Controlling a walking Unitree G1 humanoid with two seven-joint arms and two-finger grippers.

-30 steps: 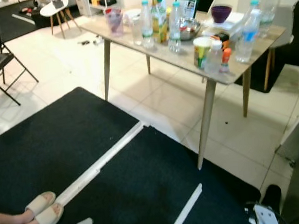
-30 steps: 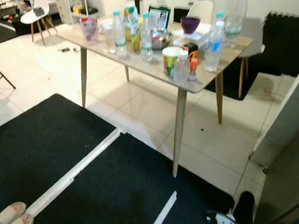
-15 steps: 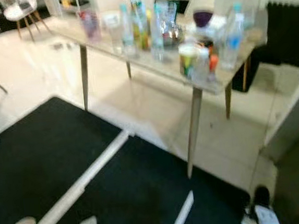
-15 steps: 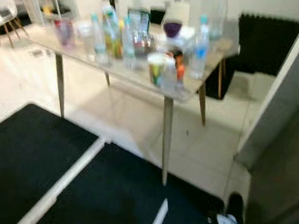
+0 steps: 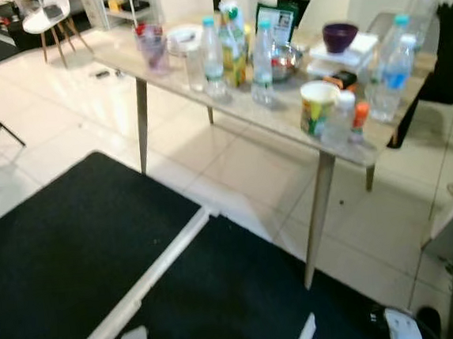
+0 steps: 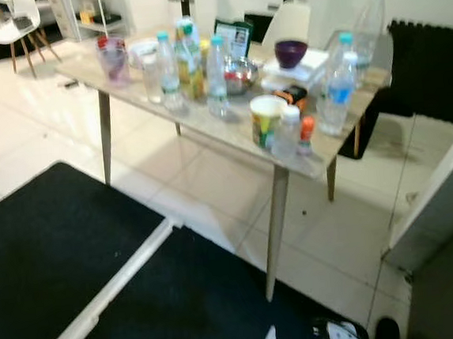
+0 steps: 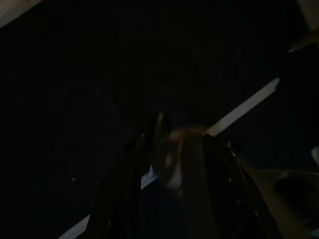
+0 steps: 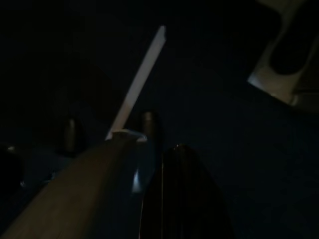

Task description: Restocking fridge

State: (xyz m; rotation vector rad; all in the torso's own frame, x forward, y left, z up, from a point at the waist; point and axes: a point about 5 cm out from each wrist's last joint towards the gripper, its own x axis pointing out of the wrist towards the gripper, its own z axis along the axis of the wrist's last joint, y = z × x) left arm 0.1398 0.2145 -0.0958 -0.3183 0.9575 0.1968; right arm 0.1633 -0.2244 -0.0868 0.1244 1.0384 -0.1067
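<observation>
No lettering can be read — the labels on the bottles (image 5: 213, 47) and the printed tub (image 5: 317, 107) at the table's (image 5: 286, 121) near corner are too blurred.

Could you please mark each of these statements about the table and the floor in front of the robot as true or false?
1. A purple bowl rests on the table. True.
2. The paper cup with the colourful print stands near the table's near corner. True.
3. The table is bare. False: bottles, cups and bowls crowd it, among them a clear water bottle with a blue cap.
4. The floor under the table is covered in black mat. False: pale tiles lie under it; the black mats lie nearer the robot.
5. A white chair stands in the background beyond the table's far left end. True.
6. The left pincer is lifting a bottle off the table. False: it hangs over the dark mat.
</observation>
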